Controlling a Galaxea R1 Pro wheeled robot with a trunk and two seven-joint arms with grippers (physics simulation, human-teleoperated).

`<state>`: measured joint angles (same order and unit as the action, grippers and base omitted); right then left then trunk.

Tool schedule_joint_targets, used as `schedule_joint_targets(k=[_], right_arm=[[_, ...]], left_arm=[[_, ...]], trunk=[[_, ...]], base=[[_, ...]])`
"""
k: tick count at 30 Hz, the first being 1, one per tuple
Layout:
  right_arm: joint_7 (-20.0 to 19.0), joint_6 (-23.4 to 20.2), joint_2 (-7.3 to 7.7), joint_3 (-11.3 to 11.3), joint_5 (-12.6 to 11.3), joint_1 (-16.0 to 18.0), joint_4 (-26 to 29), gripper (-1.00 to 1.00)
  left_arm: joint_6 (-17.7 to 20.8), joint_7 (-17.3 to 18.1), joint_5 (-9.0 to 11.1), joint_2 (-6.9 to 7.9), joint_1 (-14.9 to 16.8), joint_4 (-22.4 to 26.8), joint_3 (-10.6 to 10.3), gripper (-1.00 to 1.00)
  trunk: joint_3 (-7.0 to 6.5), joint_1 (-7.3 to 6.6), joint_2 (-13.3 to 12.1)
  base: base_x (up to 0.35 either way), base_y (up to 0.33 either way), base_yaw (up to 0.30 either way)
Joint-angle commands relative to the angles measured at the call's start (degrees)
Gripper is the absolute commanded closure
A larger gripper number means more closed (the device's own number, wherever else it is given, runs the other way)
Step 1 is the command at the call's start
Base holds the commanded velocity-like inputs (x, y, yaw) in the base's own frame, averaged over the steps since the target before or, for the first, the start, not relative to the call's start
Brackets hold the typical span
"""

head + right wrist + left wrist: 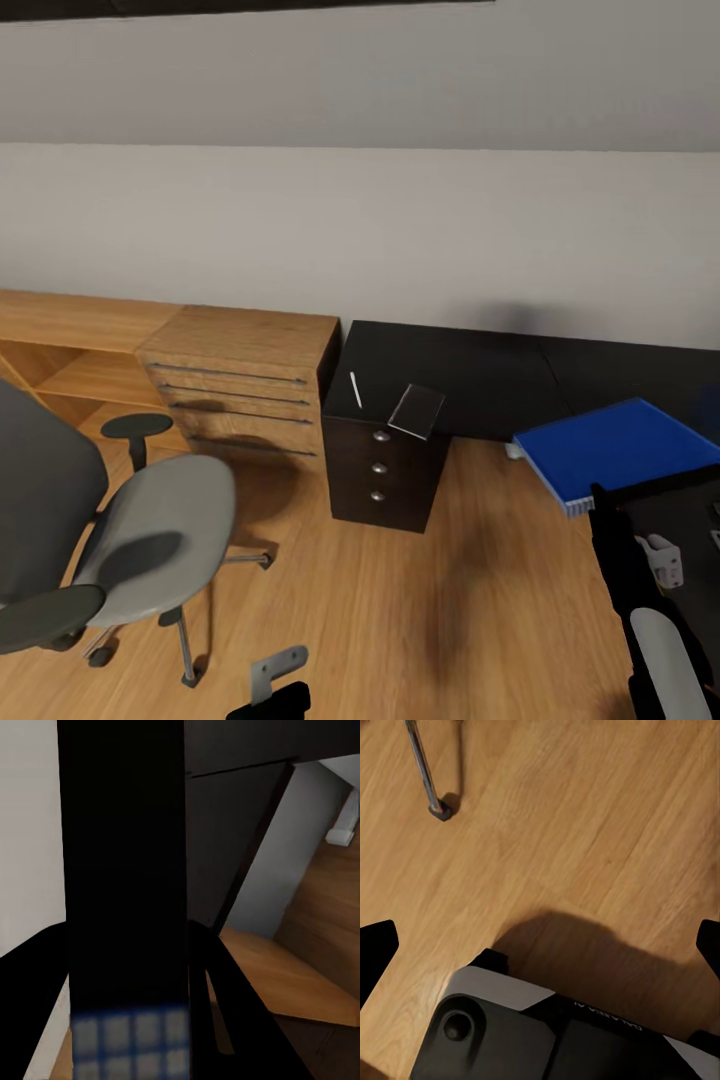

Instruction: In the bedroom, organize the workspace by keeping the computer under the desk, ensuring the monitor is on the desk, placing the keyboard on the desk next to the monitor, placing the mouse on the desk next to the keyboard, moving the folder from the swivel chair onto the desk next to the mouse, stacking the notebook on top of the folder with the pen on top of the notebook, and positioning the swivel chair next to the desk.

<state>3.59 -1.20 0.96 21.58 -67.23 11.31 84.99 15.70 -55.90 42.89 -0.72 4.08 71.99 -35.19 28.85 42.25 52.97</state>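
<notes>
While the flat bright blue folder with white page edges (612,447) hangs in the air at the right, clamped on its near edge by the right gripper (600,500), it is still well short of the glossy black desk top (470,375). The step in hand looks like carrying the folder to the desk. On the desk corner above the drawer unit, the thin grey notebook (417,411) overhangs the edge beside the thin white pen (355,389). The grey swivel chair (150,535) stands well apart, seat bare. Next, the folder needs lowering flat onto bare desk. The left gripper (540,945) points at the wooden floor, fingers spread wide.
</notes>
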Motion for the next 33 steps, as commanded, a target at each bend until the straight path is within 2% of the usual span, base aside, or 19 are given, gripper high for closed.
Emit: schedule_joint_targets(k=[1, 11, 18, 33], right_arm=[[0.1, -0.1, 0.02, 0.0, -0.4, 0.0, 0.2, 1.0], [-1.2, -0.1, -0.08, 0.1, -0.4, 0.0, 0.3, 1.0], [-2.2, 0.0, -0.09, 0.4, -0.4, 0.0, 0.3, 1.0], [-2.3, 0.1, -0.09, 0.5, -0.4, 0.0, 0.3, 1.0]], left_arm=[[0.3, -0.4, 0.2, 0.01, 0.0, 0.1, -0.1, -1.0], [0.3, -0.4, 0.3, 0.01, 0.0, 0.0, -0.1, -1.0], [0.2, -0.4, 0.2, 0.01, 0.0, -0.7, -0.6, -1.0], [0.2, -0.4, 0.2, -0.04, 0.0, -1.1, -0.6, -1.0]], trunk=[[0.06, 0.01, 0.0], [0.06, 0.01, 0.0], [0.06, 0.01, 0.0], [-1.04, 0.01, 0.0]], base=[[0.073, 0.0, -0.001], [0.079, 0.0, 0.0], [0.297, 0.0, 0.0], [0.008, 0.0, -0.049]])
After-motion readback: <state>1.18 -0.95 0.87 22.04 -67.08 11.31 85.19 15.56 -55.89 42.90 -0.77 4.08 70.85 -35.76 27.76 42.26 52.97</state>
